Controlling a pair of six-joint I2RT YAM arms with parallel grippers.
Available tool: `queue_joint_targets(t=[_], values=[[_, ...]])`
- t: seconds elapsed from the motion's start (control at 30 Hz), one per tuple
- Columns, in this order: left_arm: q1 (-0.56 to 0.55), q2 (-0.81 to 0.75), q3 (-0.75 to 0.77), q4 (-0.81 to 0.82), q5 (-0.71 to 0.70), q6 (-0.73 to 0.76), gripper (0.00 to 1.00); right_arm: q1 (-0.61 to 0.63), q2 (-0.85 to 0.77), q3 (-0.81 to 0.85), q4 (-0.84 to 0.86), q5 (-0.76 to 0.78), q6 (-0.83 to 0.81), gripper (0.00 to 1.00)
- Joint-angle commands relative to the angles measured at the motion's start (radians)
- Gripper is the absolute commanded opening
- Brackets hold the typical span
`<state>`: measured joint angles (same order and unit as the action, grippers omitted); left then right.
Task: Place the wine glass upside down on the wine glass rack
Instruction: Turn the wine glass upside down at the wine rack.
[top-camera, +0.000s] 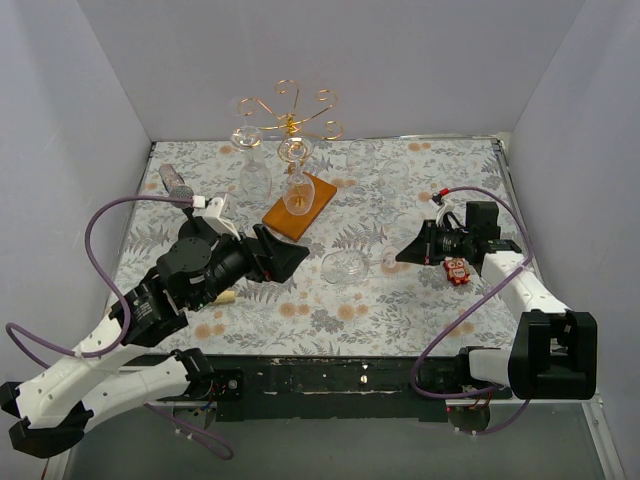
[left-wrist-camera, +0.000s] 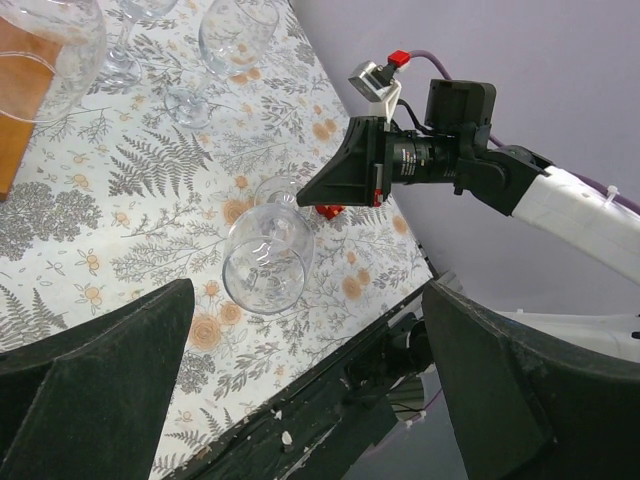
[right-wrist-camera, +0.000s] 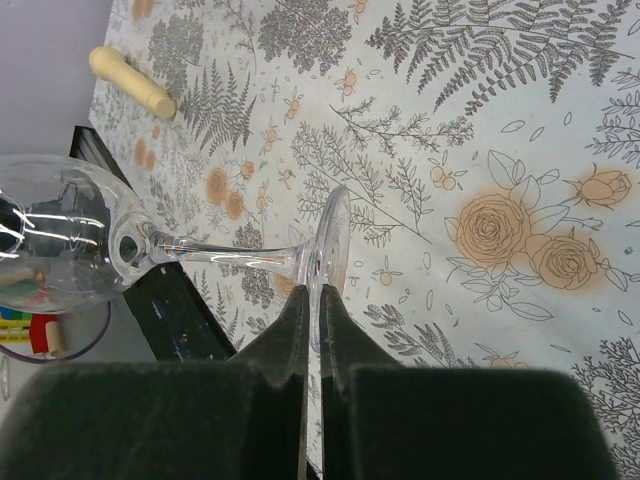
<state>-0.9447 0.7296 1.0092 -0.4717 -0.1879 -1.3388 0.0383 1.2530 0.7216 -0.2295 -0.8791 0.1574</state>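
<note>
The left arm (top-camera: 100, 365) and right arm (top-camera: 525, 290) wear white shells over black joints, each trailing a purple cable (top-camera: 92, 230). The left tool (top-camera: 300, 257) and right tool (top-camera: 402, 256) are black wedges.

Fern-and-rose print counter (top-camera: 330, 305) carries the orange wooden rack base (top-camera: 300, 207) beyond the left jaws, beige peg (top-camera: 225, 296) behind them, small red toy (top-camera: 458, 271) just behind the right jaws.

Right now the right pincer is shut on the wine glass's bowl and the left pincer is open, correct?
Not the bowl. The right pincer is shut on the rim of the foot of the wine glass, with the bowl sticking out free; the right wrist view shows it. The left pincer is open.
</note>
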Motion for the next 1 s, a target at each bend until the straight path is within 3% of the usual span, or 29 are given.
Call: queue_joint_targets(t=[0.0, 0.47, 0.97], values=[[0.001, -0.022, 0.023, -0.03, -0.042, 0.021, 0.98, -0.006, -0.04, 0.024, -0.022, -0.005, -0.035, 0.01], [0.001, -0.056, 0.02, -0.047, -0.061, 0.021, 0.98, -0.009, -0.061, 0.093, -0.14, 0.106, -0.154, 0.01], [0.001, -0.047, 0.022, -0.016, -0.059, -0.016, 0.98, -0.009, -0.112, 0.229, -0.275, 0.272, -0.389, 0.01]])
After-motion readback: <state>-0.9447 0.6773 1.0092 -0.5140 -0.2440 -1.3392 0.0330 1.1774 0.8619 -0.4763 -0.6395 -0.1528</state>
